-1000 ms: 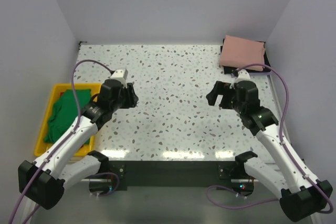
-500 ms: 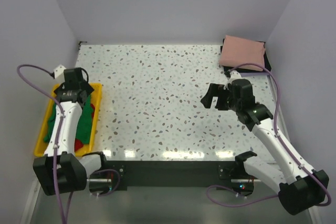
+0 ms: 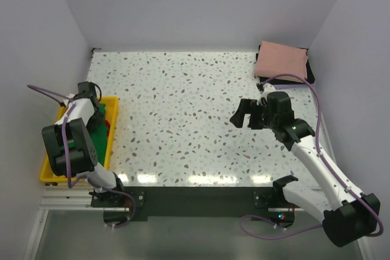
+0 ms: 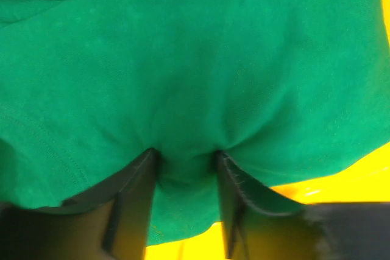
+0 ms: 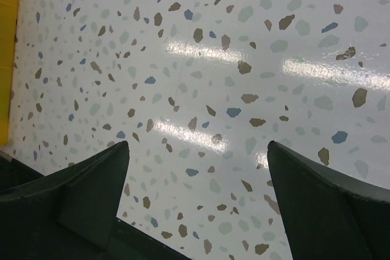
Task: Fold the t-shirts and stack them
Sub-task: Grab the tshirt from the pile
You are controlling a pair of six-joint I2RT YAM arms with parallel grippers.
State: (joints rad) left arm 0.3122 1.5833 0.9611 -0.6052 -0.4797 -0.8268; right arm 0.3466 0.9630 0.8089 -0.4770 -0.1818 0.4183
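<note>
Down in the yellow tray (image 4: 347, 181), the left hand (image 4: 186, 165) pinches the green t-shirt (image 4: 195, 59); the right hand (image 5: 198, 145) hovers wide open, empty.

Speckled terrazzo counter (image 3: 183, 89), glossy, with light glare along the 6 o'clock edge. At the 1 o'clock corner a folded salmon pink t-shirt (image 3: 280, 60) lies on a black mat (image 3: 309, 72). A yellow tray (image 3: 50, 173) sits at the 9 o'clock edge, resting on the counter.

Crumpled green t-shirt (image 4: 195, 71) in yellow tray (image 3: 49, 173), red t-shirt (image 3: 108, 127) alongside, salmon-pink t-shirt (image 3: 280, 60) folded at far-right corner
</note>
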